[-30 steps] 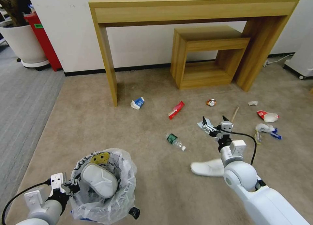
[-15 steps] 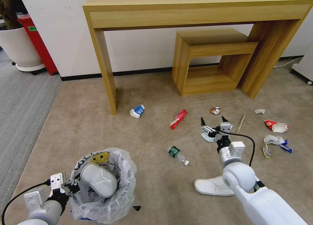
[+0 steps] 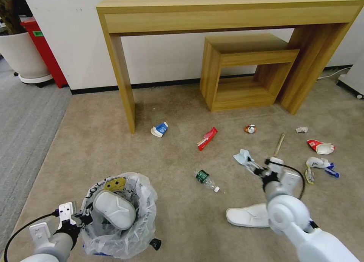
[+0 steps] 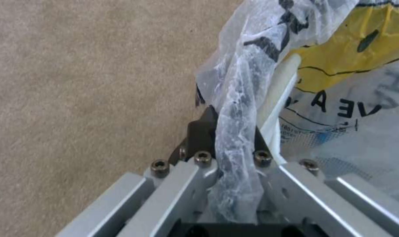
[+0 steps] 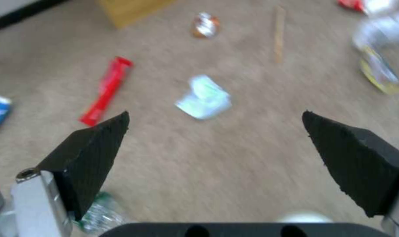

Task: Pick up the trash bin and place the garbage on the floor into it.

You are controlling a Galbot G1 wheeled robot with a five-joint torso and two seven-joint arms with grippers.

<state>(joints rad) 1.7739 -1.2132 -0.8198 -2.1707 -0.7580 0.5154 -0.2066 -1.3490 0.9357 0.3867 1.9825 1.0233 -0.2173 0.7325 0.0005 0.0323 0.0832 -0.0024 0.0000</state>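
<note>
A: Entry, bin status. The trash bin (image 3: 119, 216) is held low at the robot's left, over the floor (image 3: 113, 140). The left gripper (image 4: 228, 131) is clenched on the bagged rim; in the left wrist view the plastic liner is seen pinched between the black fingertips (image 4: 201, 126). One white slipper (image 3: 113, 209) is already lying in the bin.

B: Noted. Right side?

A: The right gripper (image 5: 214, 131) is held above the carpet with its jaws spread wide and nothing between them. In the right wrist view the pale blue mask (image 5: 204, 98) is framed between the two pads, ahead of them and not yet touched. In the head view the mask (image 3: 242, 156) lies just beyond the wrist.

B: Step judged to be in hand?

A: Approach to the mask. The descent should be made with the jaws centred over it and the tips brought right down to the carpet before closing.

B: Neighbours to be avoided?

A: The wooden stick (image 3: 280, 143) is near, on the far right side; the green-label bottle (image 3: 205, 179) is on the near left; the second slipper (image 3: 248, 216) lies close beside the right arm. The red wrapper (image 3: 207, 138) and can (image 3: 250, 129) are well apart
</note>
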